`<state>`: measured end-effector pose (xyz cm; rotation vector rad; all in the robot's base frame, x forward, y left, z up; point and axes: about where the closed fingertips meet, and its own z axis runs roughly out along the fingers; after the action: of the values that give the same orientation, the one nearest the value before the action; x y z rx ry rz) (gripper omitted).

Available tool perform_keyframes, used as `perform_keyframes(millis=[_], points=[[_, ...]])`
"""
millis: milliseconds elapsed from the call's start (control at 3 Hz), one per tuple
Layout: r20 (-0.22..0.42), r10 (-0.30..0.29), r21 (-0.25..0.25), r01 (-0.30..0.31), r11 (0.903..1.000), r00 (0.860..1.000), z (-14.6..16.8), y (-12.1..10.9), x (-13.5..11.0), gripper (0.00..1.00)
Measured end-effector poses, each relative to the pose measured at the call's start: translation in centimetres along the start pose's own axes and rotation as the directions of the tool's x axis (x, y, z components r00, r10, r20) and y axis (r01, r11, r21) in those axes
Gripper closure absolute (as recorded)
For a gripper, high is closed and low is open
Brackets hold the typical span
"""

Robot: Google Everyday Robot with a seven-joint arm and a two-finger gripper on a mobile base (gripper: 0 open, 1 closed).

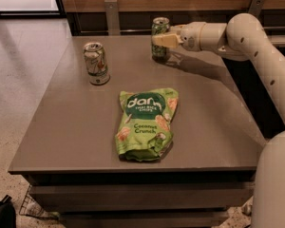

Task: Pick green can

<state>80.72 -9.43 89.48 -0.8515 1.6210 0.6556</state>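
The green can (160, 26) is upright near the table's far edge, right of centre; it is dark green with pale markings and a silver top. My gripper (161, 39) reaches in from the right on a white arm (237, 37) and sits at the can's mid-height, its beige tip covering part of the can's front. The can's base is just off the table.
A whitish-silver can (96, 62) with green and red marks stands at the left. A green snack bag (145, 122) lies flat in the table's middle. The brown table (61, 132) backs onto a wooden wall with metal brackets. Tiled floor lies to the left.
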Motion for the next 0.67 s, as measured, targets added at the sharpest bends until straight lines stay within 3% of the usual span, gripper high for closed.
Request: perform_keyframes(millis=[667], points=[[-0.026,-0.085,0.009,0.085,0.9964,0.996,-3.2,2.0,-5.1,1.0]])
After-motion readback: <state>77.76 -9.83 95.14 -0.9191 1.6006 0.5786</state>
